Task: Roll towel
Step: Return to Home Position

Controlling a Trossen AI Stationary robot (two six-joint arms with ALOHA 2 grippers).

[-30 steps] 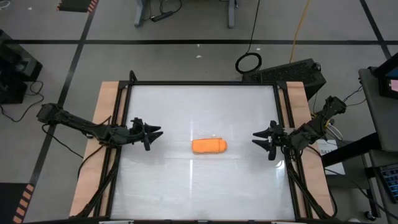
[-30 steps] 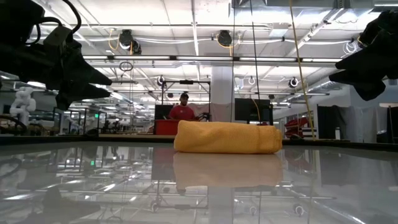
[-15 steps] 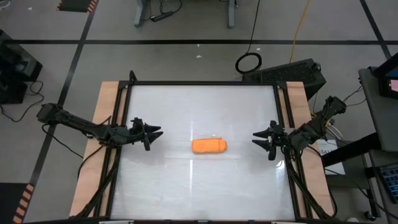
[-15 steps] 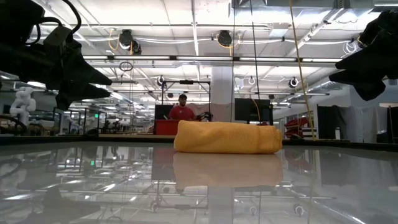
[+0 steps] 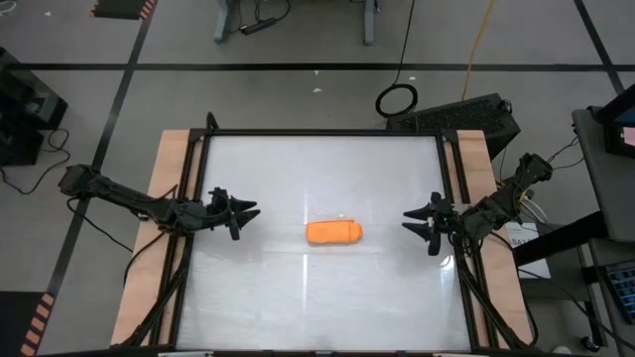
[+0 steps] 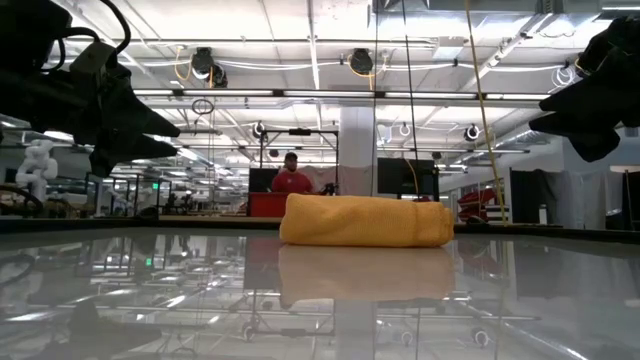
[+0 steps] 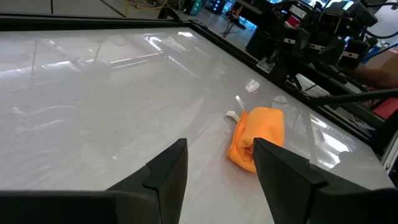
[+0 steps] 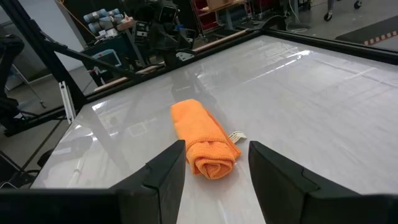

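- At the left side of the table, the left gripper [image 5: 244, 214] hangs above the surface, fingers parted, holding nothing.
- At the right side, the right gripper [image 5: 417, 224] mirrors it: fingers parted, empty.
- Between them, well apart from both, the towel [image 5: 333, 233] lies on the tabletop [image 5: 317, 169] as a compact roll, its spiral end facing right.
- Judgement: rolling appears complete; nothing seems left.
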